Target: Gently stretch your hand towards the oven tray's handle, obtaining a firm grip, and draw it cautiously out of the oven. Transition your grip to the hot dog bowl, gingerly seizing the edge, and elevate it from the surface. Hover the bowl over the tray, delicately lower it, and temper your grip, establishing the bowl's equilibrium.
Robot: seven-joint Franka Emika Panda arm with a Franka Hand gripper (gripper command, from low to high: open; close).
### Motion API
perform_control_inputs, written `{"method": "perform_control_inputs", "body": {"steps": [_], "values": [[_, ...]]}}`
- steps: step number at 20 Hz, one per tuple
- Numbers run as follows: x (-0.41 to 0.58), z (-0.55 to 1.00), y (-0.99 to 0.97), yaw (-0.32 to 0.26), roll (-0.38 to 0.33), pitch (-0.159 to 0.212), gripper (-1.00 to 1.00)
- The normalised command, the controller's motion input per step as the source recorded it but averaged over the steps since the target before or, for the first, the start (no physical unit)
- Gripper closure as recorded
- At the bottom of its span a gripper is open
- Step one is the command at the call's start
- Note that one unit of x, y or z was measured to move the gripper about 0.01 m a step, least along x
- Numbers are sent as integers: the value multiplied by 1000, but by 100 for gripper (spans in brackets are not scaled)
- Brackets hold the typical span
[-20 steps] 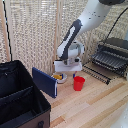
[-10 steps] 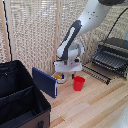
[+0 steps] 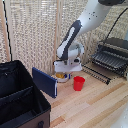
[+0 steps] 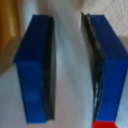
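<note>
The gripper (image 3: 64, 71) sits low over the bowl (image 3: 61, 76), mid-worktop beside a red cup (image 3: 79, 83); its jaws are closing on the white rim. A shallow bite could slip, tipping food before reaching the tray (image 3: 111, 59).

bowl (image 3: 61, 76) showing as a white dish of yellow food beside the blue panel (image 3: 45, 81) and under the gripper (image 3: 65, 71), fingertips hiding there, oven (image 3: 114, 54) running off the exterior view's right edge, wrist view blurring, fingers (image 4: 35, 70) cut off by the frame
</note>
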Motion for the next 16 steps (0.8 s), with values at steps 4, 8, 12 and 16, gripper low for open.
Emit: {"method": "perform_control_inputs", "body": {"steps": [4,8,12,16], "values": [[0,450,-109,-86,18,36,100],[4,872,-206,-176,23,58,100],[70,918,-166,-249,22,33,100],[108,896,-140,-256,2,13,100]]}}
